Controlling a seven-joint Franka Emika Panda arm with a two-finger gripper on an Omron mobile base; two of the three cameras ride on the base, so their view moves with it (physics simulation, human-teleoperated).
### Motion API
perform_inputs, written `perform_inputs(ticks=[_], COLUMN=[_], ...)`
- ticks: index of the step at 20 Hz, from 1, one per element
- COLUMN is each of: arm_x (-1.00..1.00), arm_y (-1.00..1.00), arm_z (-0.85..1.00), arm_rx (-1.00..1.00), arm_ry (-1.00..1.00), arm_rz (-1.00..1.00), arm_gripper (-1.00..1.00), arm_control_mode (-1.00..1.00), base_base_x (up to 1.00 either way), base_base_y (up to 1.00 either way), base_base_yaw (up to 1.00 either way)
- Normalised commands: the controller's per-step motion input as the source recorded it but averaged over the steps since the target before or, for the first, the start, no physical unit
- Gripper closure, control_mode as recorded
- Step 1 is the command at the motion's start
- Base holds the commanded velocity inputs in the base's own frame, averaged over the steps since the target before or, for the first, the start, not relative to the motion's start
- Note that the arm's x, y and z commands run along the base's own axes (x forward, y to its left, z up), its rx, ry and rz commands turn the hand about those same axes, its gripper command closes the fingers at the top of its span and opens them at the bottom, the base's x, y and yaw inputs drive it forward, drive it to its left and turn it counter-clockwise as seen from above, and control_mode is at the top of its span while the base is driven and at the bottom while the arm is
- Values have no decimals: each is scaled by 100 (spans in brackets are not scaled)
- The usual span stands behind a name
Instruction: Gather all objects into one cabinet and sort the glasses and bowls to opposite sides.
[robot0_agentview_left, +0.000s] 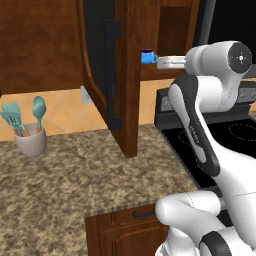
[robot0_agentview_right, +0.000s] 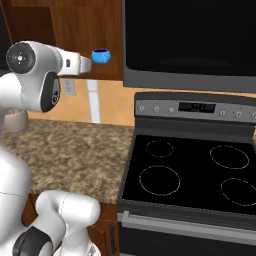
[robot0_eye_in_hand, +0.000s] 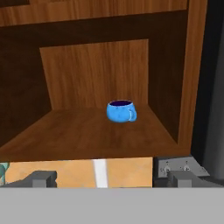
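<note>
Arm: raised, forearm level, hand aimed into the open cabinet (robot0_eye_in_hand: 92, 131).
Claw (robot0_eye_in_hand: 109, 178): fingers spread wide, holding nothing, at the shelf's front edge.
Blue mug (robot0_eye_in_hand: 120, 111): upright on the shelf, straight ahead of the claw, well apart.

A kitchen: black stove (robot0_agentview_right: 190, 170), speckled stone counter (robot0_agentview_left: 75, 175), wooden wall cabinet (robot0_agentview_left: 127, 75), utensil crock (robot0_agentview_left: 31, 140).

Ahead of the wide-spread fingers (robot0_eye_in_hand: 43, 178), the cabinet (robot0_eye_in_hand: 96, 74) floor lay bare on both sides of the blue mug (robot0_eye_in_hand: 120, 111), which stood alone, well beyond the fingertips. The side wall rose close on the right; the open door (robot0_agentview_left: 102, 75) stood off to the left.
</note>
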Motion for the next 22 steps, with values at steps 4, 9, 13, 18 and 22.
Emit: perform_inputs(ticks=[4,9,13,18,22], arm_x=[29,38,37,39,43], arm_y=[0,1,0,0,0], arm_z=[0,0,-1,-8,-9], arm_rx=[0,0,0,0,0], arm_ry=[0,0,0,0,0], arm_rz=[0,0,0,0,0], arm_gripper=[-100,-100,-100,-100,-100], arm_control_mode=[-100,-100,-100,-100,-100], base_base_x=[0,0,0,0,0], base_base_y=[0,0,0,0,0], base_base_yaw=[0,0,0,0,0])
